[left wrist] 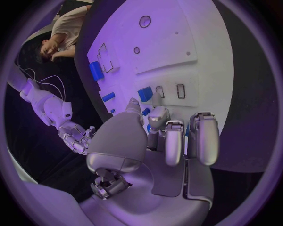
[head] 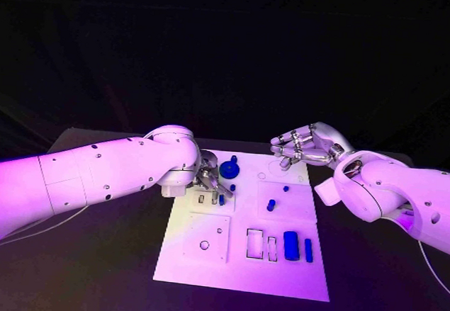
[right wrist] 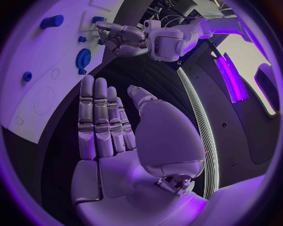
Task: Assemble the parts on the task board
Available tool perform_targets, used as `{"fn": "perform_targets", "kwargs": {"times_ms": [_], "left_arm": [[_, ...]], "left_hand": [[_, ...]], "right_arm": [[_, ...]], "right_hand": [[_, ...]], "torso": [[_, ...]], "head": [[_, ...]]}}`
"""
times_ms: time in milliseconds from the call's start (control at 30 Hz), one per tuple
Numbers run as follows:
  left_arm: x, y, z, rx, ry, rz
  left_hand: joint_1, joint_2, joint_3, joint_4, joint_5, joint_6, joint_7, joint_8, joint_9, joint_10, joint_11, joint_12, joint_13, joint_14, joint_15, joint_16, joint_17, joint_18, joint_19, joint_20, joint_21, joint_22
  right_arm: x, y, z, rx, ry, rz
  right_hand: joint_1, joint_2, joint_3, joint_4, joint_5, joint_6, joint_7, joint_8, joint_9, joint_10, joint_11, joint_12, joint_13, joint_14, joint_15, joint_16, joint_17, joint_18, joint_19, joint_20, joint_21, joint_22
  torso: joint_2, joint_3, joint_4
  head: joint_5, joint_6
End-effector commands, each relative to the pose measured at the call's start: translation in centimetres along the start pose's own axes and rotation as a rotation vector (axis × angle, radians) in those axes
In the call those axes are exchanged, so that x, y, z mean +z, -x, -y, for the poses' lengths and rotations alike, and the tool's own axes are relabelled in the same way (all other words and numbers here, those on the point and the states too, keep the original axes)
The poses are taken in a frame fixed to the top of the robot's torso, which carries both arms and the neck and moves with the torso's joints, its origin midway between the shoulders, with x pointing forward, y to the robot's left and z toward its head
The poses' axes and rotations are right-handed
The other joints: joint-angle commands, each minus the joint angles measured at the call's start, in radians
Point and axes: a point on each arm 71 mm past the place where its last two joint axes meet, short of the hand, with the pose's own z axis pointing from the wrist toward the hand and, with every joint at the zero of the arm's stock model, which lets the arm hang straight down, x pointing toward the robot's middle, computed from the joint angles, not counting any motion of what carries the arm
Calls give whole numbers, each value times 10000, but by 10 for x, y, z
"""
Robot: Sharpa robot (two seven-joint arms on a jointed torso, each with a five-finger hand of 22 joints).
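Working at the task board [head: 241,270]'s far-left zone, the left hand [head: 205,179] hangs fingers-down over the small blue parts beside the blue gear [head: 229,171]. Whether it pinches anything: cannot tell. In head view the fingers are bunched and mostly masked by the wrist; in left wrist view they curl toward a small blue part [left wrist: 145,93] and another blue piece [left wrist: 145,111] just at the fingertips, but contact isn't resolvable.

Right hand [head: 303,150] is held off the board's far-right corner, fingers curled loosely in head view; right wrist view shows the fingers [right wrist: 100,117] straight, pressed side by side, palm bare, holding nothing. Judgement: parked clear so the left arm has room; board work is one-handed at this step.

Part layout, head view:
- gear w/ a blue peg [head: 233,158] just beyond it, far-left area
- two short blue pegs [head: 271,204] mid-board, right of centre
- large blue cylinder [head: 291,245] and slim blue bar [head: 309,250] lying flat near the right edge, beside two rectangular cut-outs [head: 254,243]
- raised square plate [head: 208,237] w/ a round hole, near-left

Judgement: cylinder and bar lie loose next to their slots, so most of the assy is still open.

View differences: left wrist view gives slot outlines near the fingertips [left wrist: 180,91] that head view shows smaller, beside the hand. Right wrist view shows the gear [right wrist: 83,58] from the far side, plus the left hand [right wrist: 120,37] stooped over the board.
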Motion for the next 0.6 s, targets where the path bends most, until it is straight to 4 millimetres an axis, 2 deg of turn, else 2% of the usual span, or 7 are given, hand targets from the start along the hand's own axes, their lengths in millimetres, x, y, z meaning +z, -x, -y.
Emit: {"fn": "perform_targets", "kwargs": {"times_ms": [33,600], "left_arm": [[-1,-3,2,-46,-138,-316],[-1,-3,2,-25,-139,-400]], "left_hand": [[101,31,-30,-17,41,-51,-8,66,15,29,-29,47,18,1053,-79,31,2635,-186,196,-47,65,432],[485,104,114,-30,57,-134,-16,116,194,16,-39,20,13,1053,-86,31,2635,-191,195,-53,91,476]], "right_arm": [[0,-2,0,-68,38,-223],[0,-3,1,-61,11,-255]], "right_hand": [[-20,103,-62,-6,-68,-74,-14,65,-7,-88,11,-51,17,-51,1,-36,9,7,-86,-12,-52,-9],[-22,109,-63,-4,-63,-73,-14,68,-7,-89,11,-49,19,-55,2,-36,13,7,-90,-10,-53,-10]], "torso": [[3,1,3],[17,0,20]], "head": [[4,2],[-10,-26]]}}
